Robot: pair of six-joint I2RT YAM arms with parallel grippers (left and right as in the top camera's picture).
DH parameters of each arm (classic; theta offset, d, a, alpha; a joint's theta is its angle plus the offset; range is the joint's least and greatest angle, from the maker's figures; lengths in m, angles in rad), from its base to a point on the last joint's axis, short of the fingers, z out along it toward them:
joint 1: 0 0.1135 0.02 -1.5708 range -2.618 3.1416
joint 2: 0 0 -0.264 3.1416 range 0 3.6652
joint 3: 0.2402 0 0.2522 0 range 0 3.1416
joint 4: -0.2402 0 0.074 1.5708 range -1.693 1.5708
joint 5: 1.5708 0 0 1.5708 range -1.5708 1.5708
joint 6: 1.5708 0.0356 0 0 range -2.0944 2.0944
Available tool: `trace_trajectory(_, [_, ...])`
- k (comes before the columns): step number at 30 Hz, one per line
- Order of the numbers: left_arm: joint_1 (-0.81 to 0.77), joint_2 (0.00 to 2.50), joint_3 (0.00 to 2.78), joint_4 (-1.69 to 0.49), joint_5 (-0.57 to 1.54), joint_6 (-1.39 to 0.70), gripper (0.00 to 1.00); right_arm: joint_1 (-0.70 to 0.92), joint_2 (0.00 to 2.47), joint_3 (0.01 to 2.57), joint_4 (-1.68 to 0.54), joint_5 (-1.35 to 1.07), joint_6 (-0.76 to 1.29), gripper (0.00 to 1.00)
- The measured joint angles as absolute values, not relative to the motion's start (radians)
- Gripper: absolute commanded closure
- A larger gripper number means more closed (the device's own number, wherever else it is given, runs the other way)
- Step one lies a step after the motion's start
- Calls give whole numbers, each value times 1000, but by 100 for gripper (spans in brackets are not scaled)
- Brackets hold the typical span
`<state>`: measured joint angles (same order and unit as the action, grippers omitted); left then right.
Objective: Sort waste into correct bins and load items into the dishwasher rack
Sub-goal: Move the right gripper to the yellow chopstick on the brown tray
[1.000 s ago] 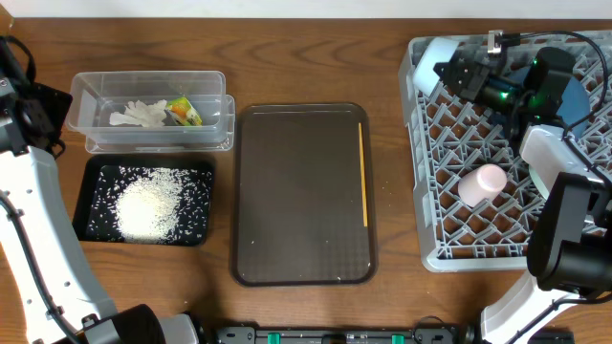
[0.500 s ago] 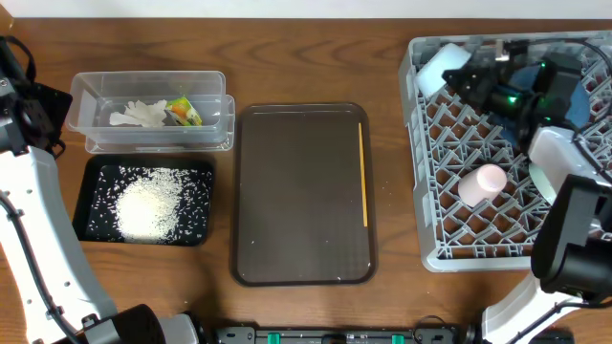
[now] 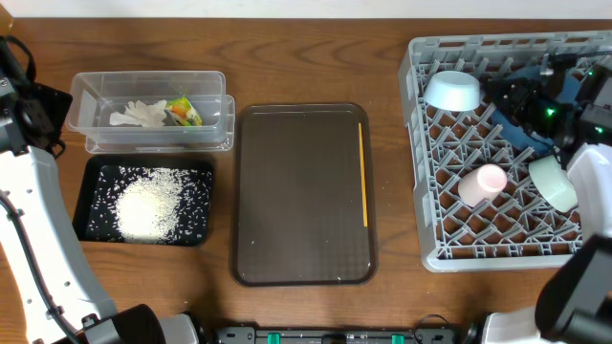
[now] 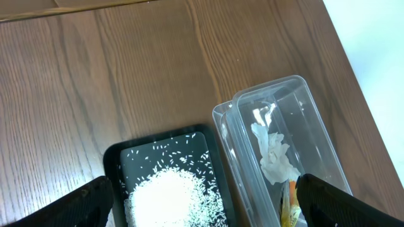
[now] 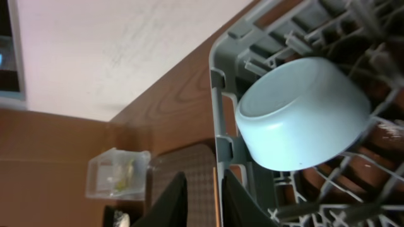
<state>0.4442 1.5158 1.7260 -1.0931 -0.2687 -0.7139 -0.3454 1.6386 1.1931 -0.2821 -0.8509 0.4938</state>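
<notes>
Light-blue dish sits in upper-left corner of dishwasher rack, right gripper open, empty, just beside; loading looks done, next: lift clear.

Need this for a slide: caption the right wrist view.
Mint-white bowl resting in a corner of the grey dishwasher rack; right claw open, empty.

Soft, even light fills the overhead view; the clear tub casts only a faint shadow. In the left wrist view, the wood left of the tub is sharp, while the floor to its right is blown out white. In the right wrist view the tub looks soft.
</notes>
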Motion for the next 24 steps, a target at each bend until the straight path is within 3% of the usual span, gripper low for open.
trace_trajectory(9, [444, 1516, 1726, -1093, -269, -714, 5, -249, 1394, 1193, -459, -649, 424, 79])
trace_trajectory(10, [444, 1516, 1726, -1093, -269, -714, 5, -214, 1368, 1193, -489, -619, 414, 68])
trace_trajectory(12, [444, 1516, 1726, -1093, -269, -714, 5, -130, 1322, 1194, -551, -547, 388, 20])
trace_trajectory(13, [444, 1516, 1726, -1093, -269, -714, 5, -78, 1300, 1194, -583, -521, 362, 1])
trace_trajectory(19, [444, 1516, 1726, -1093, -269, -714, 5, 244, 1246, 1194, -717, -573, 269, 1])
trace_trajectory(24, [444, 1516, 1726, -1093, -269, -714, 5, 465, 1250, 1194, -693, -559, 264, 1])
